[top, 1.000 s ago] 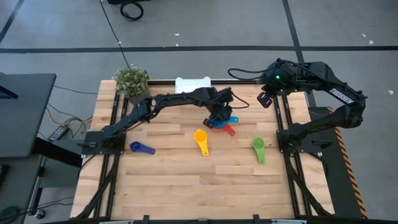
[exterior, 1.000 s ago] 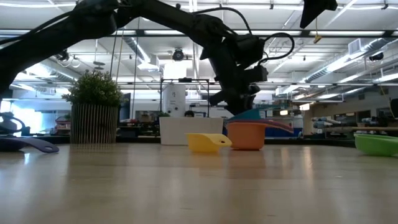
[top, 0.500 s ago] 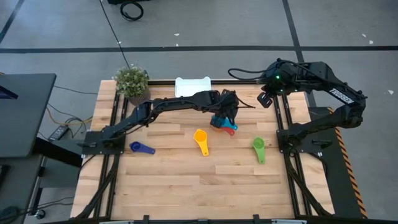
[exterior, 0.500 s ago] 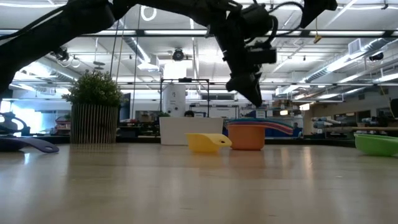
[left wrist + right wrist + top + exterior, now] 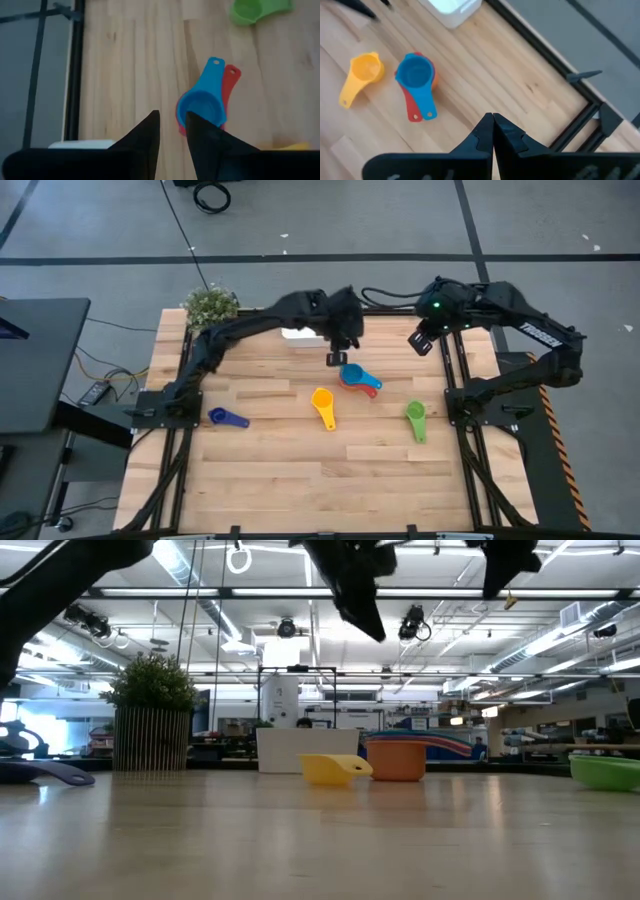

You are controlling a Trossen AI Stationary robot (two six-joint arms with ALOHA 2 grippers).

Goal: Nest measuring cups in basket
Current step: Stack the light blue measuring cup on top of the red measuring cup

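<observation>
The left gripper (image 5: 337,358) hangs in the air above the table (image 5: 280,470), at about 10 o'clock from the stack of cups and just beside it in the high view; its jaws stand a narrow gap apart and hold nothing. The stack (image 5: 358,379) sits near the table's middle back: a light blue cup (image 5: 202,103) on top, a red cup (image 5: 229,80) under it with handles side by side, and an orange cup (image 5: 396,757) at the bottom. A yellow cup (image 5: 323,407) lies at 8 o'clock from the stack, near it. A green cup (image 5: 416,420) lies at 4 o'clock from the stack, farther off. A dark blue cup (image 5: 227,417) lies well apart at the left. The basket (image 5: 306,751) stands at the table's back edge, at 12 o'clock from the yellow cup, with no cup seen in it. A plant (image 5: 211,306) stands at the back left corner. The right gripper (image 5: 422,340) starts down, pinched shut and holding nothing, above the table's right back edge.
</observation>
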